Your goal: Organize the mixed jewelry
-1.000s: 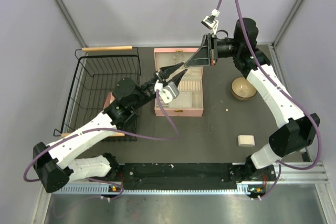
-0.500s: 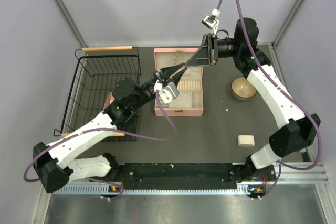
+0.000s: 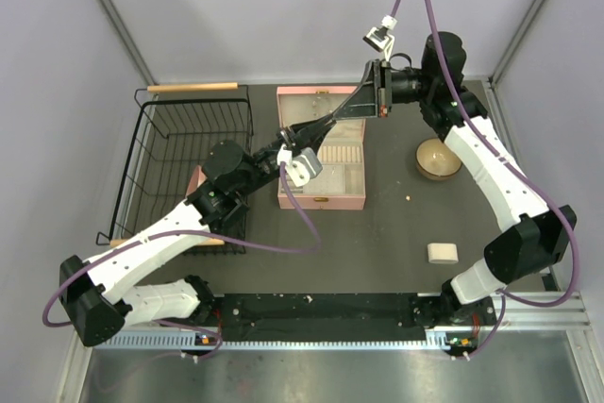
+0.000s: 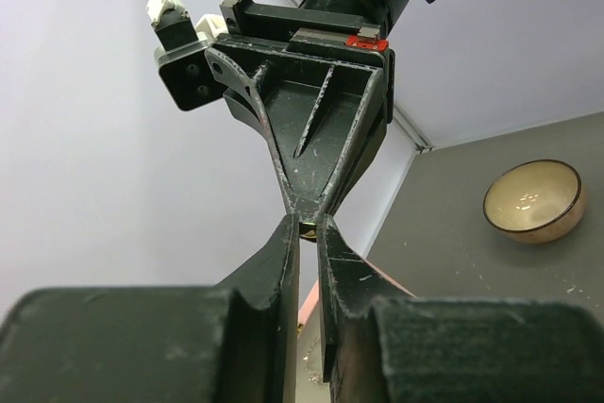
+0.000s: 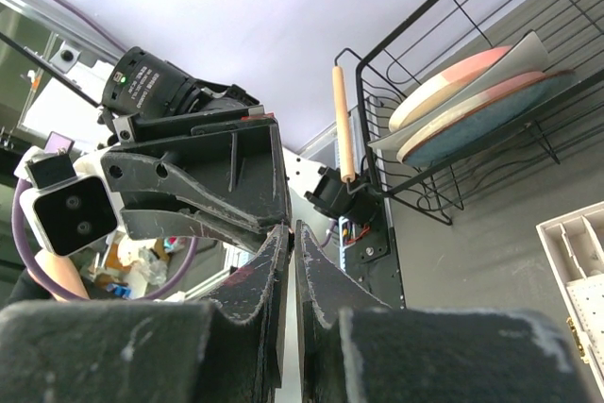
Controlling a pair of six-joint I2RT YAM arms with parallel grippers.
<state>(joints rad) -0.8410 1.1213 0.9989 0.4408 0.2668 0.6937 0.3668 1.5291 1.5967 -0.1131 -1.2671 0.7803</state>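
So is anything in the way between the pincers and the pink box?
Nothing visible is. The left pincer and right pincer meet tip to tip above the open pink box, a small gold-coloured piece between.

The bench [image 3: 377,233] has a dark grey, matte top, walled by pale panels on its left, far and right sides. A black wire basket [image 3: 189,134] stands in the far left corner and runs along the left edge. A pink box [image 3: 321,200] sits at the middle of the far edge with its lid up, just right of the basket. A round wooden bowl [image 3: 438,159] rests towards the far right corner, well apart from the box. A tiny pale bead [image 3: 408,198] lies alone on the bare surface between box and bowl, a little nearer. A small tan block [image 3: 443,253] lies close to the near edge, on the right.
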